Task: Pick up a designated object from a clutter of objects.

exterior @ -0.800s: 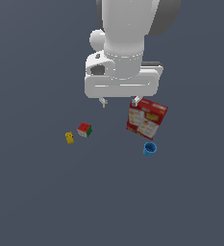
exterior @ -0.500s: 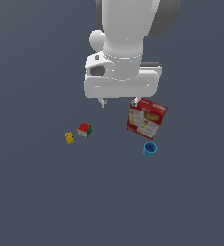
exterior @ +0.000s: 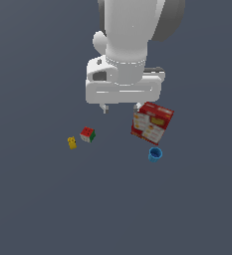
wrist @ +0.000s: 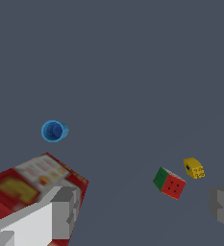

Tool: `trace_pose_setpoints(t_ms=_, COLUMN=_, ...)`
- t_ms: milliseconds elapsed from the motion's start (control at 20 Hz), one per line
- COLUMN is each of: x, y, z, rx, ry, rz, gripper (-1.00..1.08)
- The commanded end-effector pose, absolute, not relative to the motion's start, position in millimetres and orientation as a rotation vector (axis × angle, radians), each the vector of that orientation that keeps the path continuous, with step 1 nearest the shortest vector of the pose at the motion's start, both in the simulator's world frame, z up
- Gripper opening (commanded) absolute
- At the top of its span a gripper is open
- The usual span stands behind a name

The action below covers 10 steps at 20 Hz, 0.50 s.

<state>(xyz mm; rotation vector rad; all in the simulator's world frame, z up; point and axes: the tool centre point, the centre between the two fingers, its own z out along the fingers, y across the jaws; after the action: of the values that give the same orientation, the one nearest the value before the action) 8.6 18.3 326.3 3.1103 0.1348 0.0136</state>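
The designated object, a tiny yellow lumpy figure, lies on the grey floor at the exterior view's left. Right beside it sits a small multicoloured puzzle cube. A large red printed box and a small blue cup lie toward the exterior view's right. My gripper hangs open above the floor between cube and box, holding nothing. One fingertip is close over the box's edge, the other fingertip is over bare floor.
The floor is a plain dark grey surface. My white arm body fills the upper middle of the exterior view and hides the floor behind it.
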Motion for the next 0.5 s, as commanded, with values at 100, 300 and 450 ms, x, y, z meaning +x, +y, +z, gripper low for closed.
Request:
trace_pose_setpoints(t_ms=100, x=10, y=11, z=319, rx=3.111, ry=0.148, rz=0.012, gripper=1.00)
trace_pose_setpoints(t_ms=300, x=13, y=-3, z=305, rx=3.113, ry=0.172, rz=0.010, gripper=1.00)
trace_pose_setpoints(t_ms=450, x=15, y=-18, z=290, rx=3.115, ry=0.198, rz=0.008, gripper=1.00)
